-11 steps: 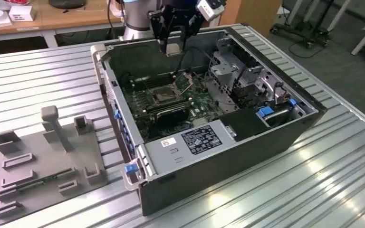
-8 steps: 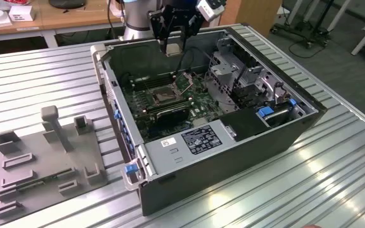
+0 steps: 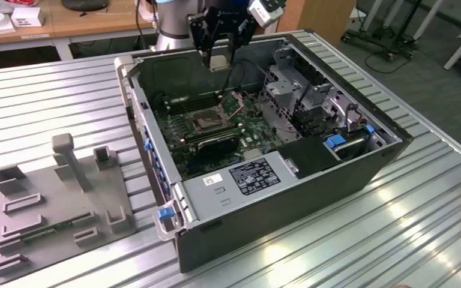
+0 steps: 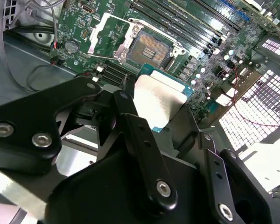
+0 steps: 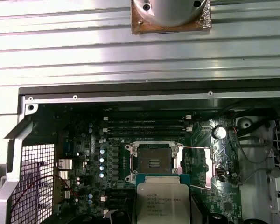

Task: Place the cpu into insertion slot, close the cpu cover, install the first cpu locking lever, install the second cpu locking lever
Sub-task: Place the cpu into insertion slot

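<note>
The cpu (image 4: 159,99) is held flat, pinched between the fingers of the gripper (image 3: 218,59), above the insertion slot (image 5: 154,163), so that it faces it squarely.

You were in what looked like a robotics lab or test workshop. Your arm (image 3: 173,27) rose from a slatted aluminium table (image 3: 422,228), where an open desktop computer case (image 3: 295,198) lay beside a grey moulded fixture plate (image 3: 54,210). Behind the table stood wooden desks (image 3: 94,21) holding small white boxes (image 3: 26,16), and wheeled stand bases (image 3: 379,45) rested on a grey floor (image 3: 439,84).
</note>
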Tool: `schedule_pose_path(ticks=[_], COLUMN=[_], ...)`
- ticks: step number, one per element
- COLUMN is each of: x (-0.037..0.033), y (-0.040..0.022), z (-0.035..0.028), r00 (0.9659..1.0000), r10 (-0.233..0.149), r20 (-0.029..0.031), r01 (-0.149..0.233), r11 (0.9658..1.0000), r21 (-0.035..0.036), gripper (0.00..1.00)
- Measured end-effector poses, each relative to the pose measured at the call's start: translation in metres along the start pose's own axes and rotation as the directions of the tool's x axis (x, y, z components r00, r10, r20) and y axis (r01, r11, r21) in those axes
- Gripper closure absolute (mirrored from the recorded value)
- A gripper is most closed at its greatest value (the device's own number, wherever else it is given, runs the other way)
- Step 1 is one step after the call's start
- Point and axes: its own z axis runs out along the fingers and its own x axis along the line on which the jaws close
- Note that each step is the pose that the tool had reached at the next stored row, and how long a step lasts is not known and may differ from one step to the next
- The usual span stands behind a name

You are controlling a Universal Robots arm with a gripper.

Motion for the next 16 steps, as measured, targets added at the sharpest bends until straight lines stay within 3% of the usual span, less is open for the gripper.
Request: schedule_pose_path(ticks=[16], x=[-0.0001], y=[-0.0006], z=[0.0058], r00=[1.0000], r10=[0.000], r20=[0.0004], r01=[0.000], r11=[1.0000], r21=[0.0073], gripper=[0.46])
